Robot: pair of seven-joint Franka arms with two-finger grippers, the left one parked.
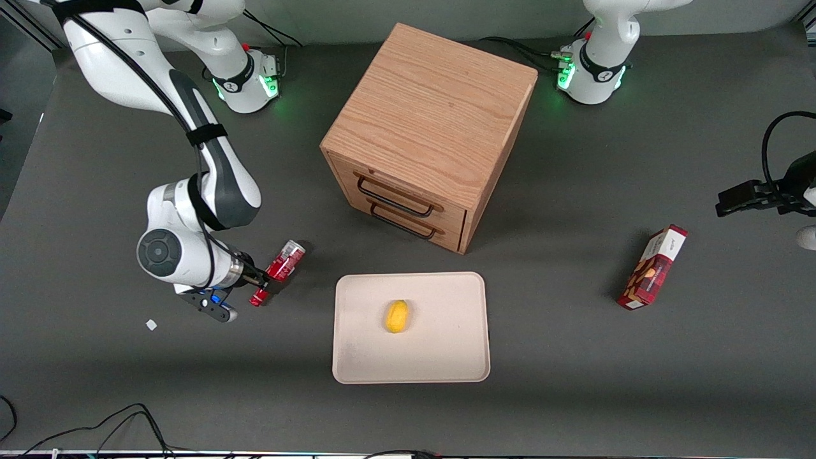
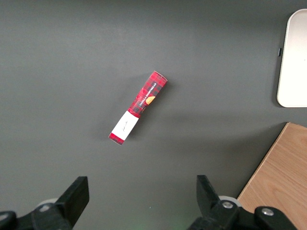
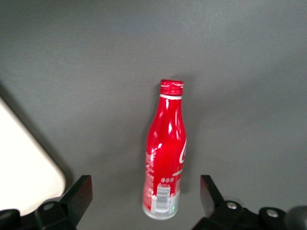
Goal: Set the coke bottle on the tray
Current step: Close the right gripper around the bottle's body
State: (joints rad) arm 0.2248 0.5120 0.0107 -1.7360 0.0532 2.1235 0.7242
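Right arm's gripper (image 1: 273, 284) at the slim red coke bottle (image 1: 280, 268), lower left of the front frame.

The bottle lay on the dark grey table (image 1: 574, 357), below the spread fingers (image 3: 79, 194), untouched. The cream rectangular tray (image 1: 440, 357) sat centre-frame, well apart, holding a yellow lemon-like fruit (image 1: 396, 316), with the wooden drawer cabinet (image 1: 427, 127) above.

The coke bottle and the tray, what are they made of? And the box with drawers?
The coke bottle, lying on the table below the open fingers of the gripper, looks like painted metal: glossy red with bright glints and a silvery base. The tray looks like matte cream plastic, though that is a guess. The drawer cabinet shows wood grain, with dark, probably metal handles.
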